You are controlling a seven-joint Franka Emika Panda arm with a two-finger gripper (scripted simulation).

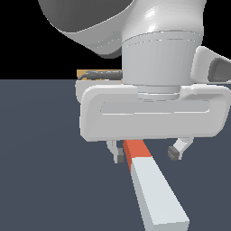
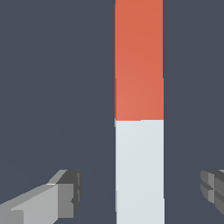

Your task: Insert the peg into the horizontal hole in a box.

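The peg (image 1: pixel 155 189) lies flat on the dark floor, its red end (image 1: pixel 135 153) pointing away under my hand and its pale grey-white part toward the camera. In the wrist view the peg (image 2: pixel 139 166) runs between my two fingers, red section (image 2: pixel 139 61) beyond them. My gripper (image 1: pixel 146 154) is open, above the peg near the red-white join, one finger (image 1: pixel 118 155) on each side, not touching it. Only a tan strip of the box (image 1: pixel 97 73) shows behind my hand. The hole is hidden.
My large white hand and wrist (image 1: pixel 153 113) fill the upper half of the exterior view and block most of the box. The dark floor (image 1: pixel 40 171) stretches around the peg.
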